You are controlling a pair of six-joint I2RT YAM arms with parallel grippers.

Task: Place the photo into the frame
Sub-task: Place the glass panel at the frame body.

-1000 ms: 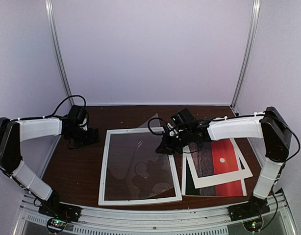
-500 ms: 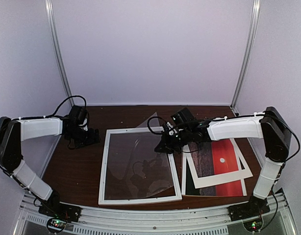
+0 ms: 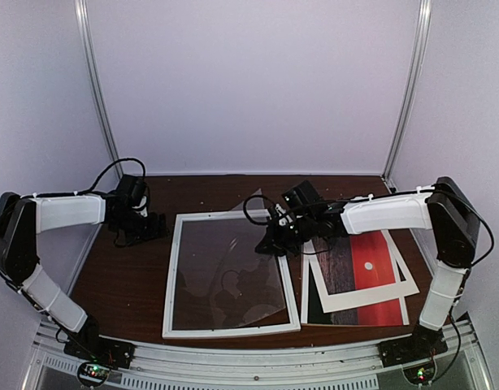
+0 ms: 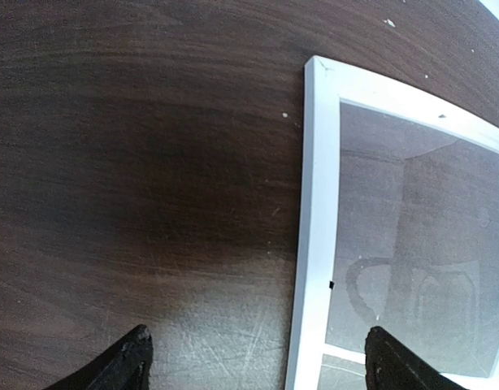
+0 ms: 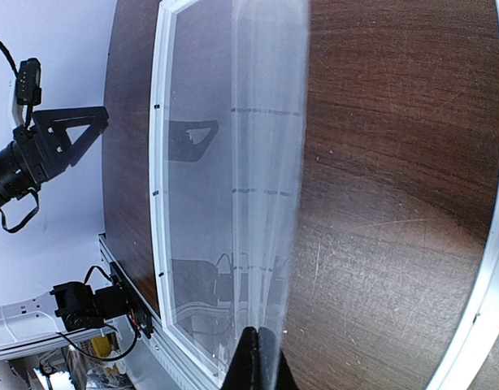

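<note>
My right hand (image 3: 271,242) is pinched tight on one edge of the clear sheet (image 5: 266,146), which hangs tilted above the frame (image 3: 173,276) rather than lying flat. The frame lies mid-desk (image 3: 123,276). The photo (image 3: 381,275) lies at the frame's 3 o'clock, under the mat (image 3: 359,299), untouched. My left hand (image 3: 154,227) hovers with fingers apart at the frame's 10 o'clock corner, holding nothing.

Risks, as I judge them:
- The thin sheet could flex or slip from that edge pinch, drop, and knock the frame askew.
- Dragging it could snag a rail.
- Swinging it toward 3 o'clock might sweep the mat and photo.
</note>
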